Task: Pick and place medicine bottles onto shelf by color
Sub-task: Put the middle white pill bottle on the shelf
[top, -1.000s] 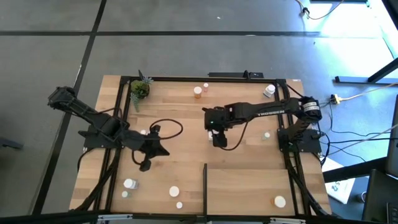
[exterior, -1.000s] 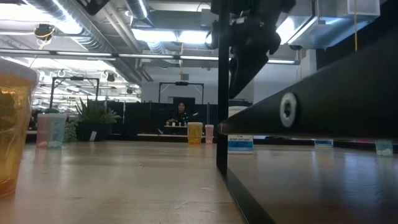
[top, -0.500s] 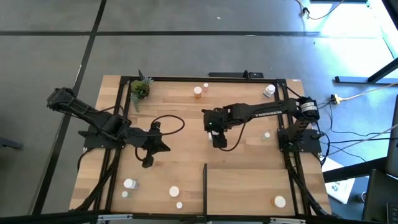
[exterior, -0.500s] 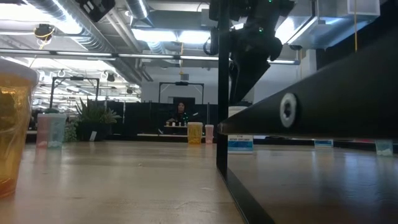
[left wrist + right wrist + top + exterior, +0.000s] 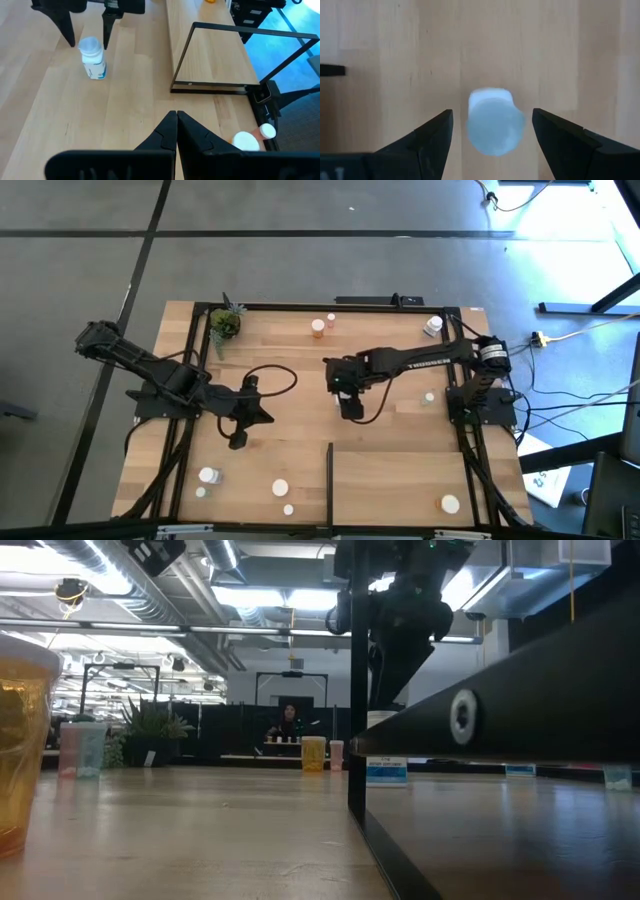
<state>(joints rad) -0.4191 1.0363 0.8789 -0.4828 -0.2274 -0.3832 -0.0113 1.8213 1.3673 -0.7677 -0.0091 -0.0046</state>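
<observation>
Now slightly leftward, right gripper [image 5: 492, 137] part open astride upright white bottle [image 5: 495, 121], nothing held.

The wooden table [image 5: 290, 370] carries a potted plant [image 5: 224, 324] at one corner, white-capped bottles [image 5: 280, 488] scattered well away from it, and the shelf [image 5: 400, 480] diagonally opposite.

Even, bright overhead light falls on the pale wooden bench [image 5: 300, 380], leaving only soft shadows under the arms. Daylight glares at the overhead picture's top right corner. In the level view, ceiling strip lights [image 5: 270, 595] blaze white, and the near amber translucent cup [image 5: 22, 740] is blurred. The pale round-capped bottle [image 5: 495, 122] under the right wrist looks soft and unfocused.
</observation>
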